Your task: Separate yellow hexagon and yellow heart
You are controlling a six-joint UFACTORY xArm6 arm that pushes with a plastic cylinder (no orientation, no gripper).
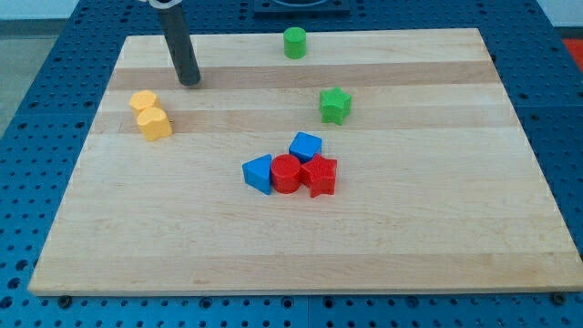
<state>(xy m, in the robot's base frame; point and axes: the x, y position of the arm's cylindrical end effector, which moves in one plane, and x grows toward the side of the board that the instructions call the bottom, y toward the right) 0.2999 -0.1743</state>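
Approach step: yellow hexagon (143, 100) and yellow heart (154, 123) sit touching, heart toward the view's bottom of the hexagon, my tip (189, 81) (bare rod, nothing gripped) near the hexagon's upper right, apart; next, probably wedge between them.

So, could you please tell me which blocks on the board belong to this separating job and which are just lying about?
Job:
- yellow hexagon, touching the heart
- yellow heart
- my tip, toward the view's top right of the yellow pair

Lying about:
- green cylinder
- green star
- two blue blocks
- red cylinder
- red star
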